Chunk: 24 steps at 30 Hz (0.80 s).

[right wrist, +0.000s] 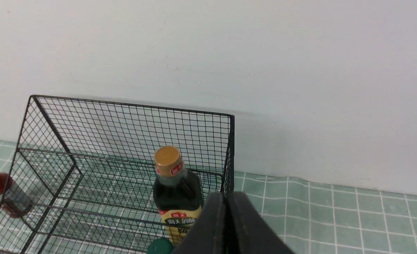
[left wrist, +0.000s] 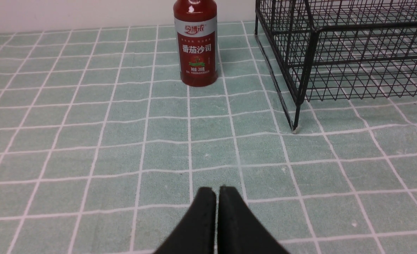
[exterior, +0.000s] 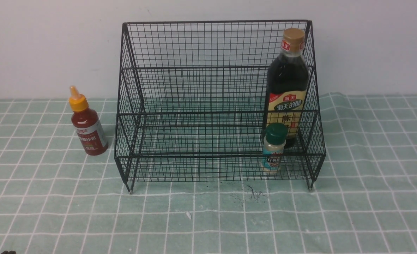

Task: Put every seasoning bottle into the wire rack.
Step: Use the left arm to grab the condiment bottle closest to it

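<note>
Rack (exterior: pixel 129 106) holding dark bottle (exterior: pixel 288 81) and shaker (exterior: pixel 274 148) at its right end, red bottle (exterior: pixel 88 123) outside its left side, left gripper (left wrist: pixel 217 192) and right gripper (right wrist: pixel 226 201) closed, empty.

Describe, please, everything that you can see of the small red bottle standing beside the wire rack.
The red bottle is small and round, seemingly plastic, and looks filled with red sauce. It has a yellow cap ending in a pointed nozzle, and a label with a white band and Chinese print. It stands upright on the green checked cloth, outside the wire rack, on the robot's left of it, with a gap between them. Only the cloth touches it.
</note>
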Tool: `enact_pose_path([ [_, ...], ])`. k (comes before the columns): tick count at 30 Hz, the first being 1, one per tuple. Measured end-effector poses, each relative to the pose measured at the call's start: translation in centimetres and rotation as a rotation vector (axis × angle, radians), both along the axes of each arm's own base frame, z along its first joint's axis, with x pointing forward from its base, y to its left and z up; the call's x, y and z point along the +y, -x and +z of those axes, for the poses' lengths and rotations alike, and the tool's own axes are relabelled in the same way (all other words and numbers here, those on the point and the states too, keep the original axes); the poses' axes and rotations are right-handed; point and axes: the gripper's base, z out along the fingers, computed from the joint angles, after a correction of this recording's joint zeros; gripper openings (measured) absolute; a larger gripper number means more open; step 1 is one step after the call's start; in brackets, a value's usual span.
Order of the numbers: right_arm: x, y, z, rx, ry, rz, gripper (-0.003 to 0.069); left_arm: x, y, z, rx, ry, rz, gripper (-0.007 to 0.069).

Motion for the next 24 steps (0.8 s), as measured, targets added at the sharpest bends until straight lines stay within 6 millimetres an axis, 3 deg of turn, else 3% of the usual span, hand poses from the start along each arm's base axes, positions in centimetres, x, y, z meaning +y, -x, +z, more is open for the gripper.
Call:
enact_pose_path([
  [4, -1.6, 4.0, -3.9, -0.135, -0.073, 0.025, -0.0013, 0.0, 0.0, 0.0, 0.000, 0.000, 0.000, -0.0006],
  [7, -2.0, 5.6, -6.6, -0.261, -0.127, 0.055, -0.0013, 0.0, 0.0, 0.0, 0.000, 0.000, 0.000, -0.0006],
  [8, -2.2, 6.6, -9.0, -0.337, -0.157, 0.081, -0.0013, 0.0, 0.0, 0.0, 0.000, 0.000, 0.000, -0.0006],
  [9, -2.4, 7.2, -9.5, -0.392, -0.176, 0.094, -0.0013, 0.0, 0.0, 0.0, 0.000, 0.000, 0.000, -0.0006],
  [14, -2.4, 8.5, -15.5, -0.538, -0.241, 0.154, -0.0015, 0.0, 0.0, 0.0, 0.000, 0.000, 0.000, -0.0006],
  [16, -2.3, 8.6, -16.9, -0.544, -0.251, 0.162, -0.0015, 0.0, 0.0, 0.0, 0.000, 0.000, 0.000, -0.0006],
  [19, -2.3, 8.7, -20.5, -0.513, -0.247, 0.168, -0.0015, 0.0, 0.0, 0.0, 0.000, 0.000, 0.000, -0.0006],
  [24, -2.3, 8.6, -23.0, -0.482, -0.220, 0.170, -0.0015, 0.0, 0.0, 0.0, 0.000, 0.000, 0.000, -0.0006],
])
